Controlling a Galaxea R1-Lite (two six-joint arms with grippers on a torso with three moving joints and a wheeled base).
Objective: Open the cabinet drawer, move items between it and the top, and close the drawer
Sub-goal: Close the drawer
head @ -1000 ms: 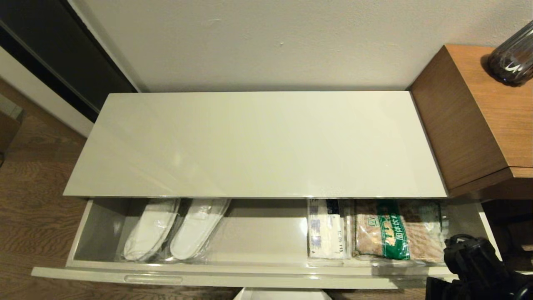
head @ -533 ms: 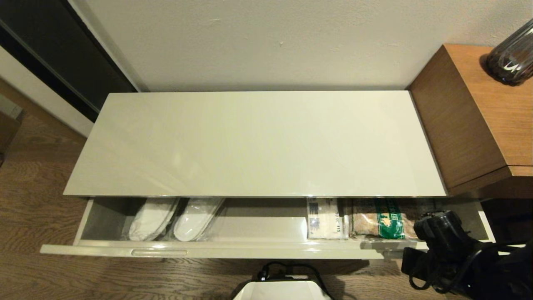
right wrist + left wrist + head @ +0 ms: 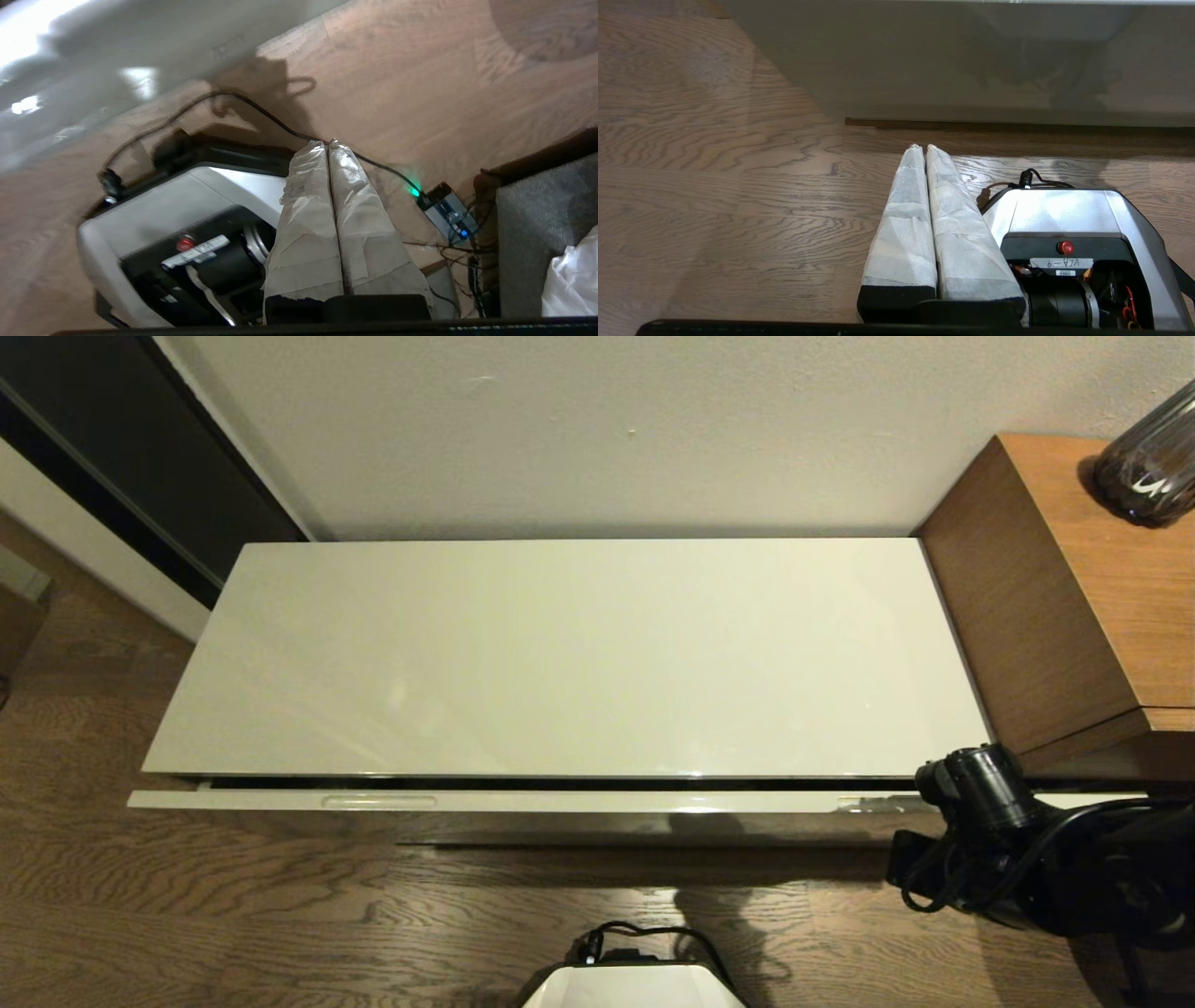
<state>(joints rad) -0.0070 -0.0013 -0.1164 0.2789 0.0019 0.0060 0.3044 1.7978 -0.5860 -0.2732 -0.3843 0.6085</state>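
Drawer [image 3: 597, 800] nearly shut under the top [image 3: 569, 658]; only a thin dark gap shows, contents hidden. 1 finger slot [image 3: 378, 801] visible near the left end. Right gripper [image 3: 329, 145] is off the drawer's right end, low over the wood floor [image 3: 233, 896], fingers [image 3: 359, 219] clenched on nothing. Left gripper [image 3: 923, 149] is parked by the base [image 3: 1069, 219], fingers pressed together, empty.

The top [image 3: 569, 653] was a plain glossy cream-white, and the cabinet drawer [image 3: 560, 800] showed a pale grey-beige front. Below the tips of the right gripper [image 3: 328, 144], whose fingers wore crinkled white-grey wrapping, lay brown wood-grain floor [image 3: 420, 93]. Matching white wrapping covered the left gripper [image 3: 923, 148], beside a silver-and-black robot base [image 3: 1069, 219] with a red button [image 3: 1065, 247].
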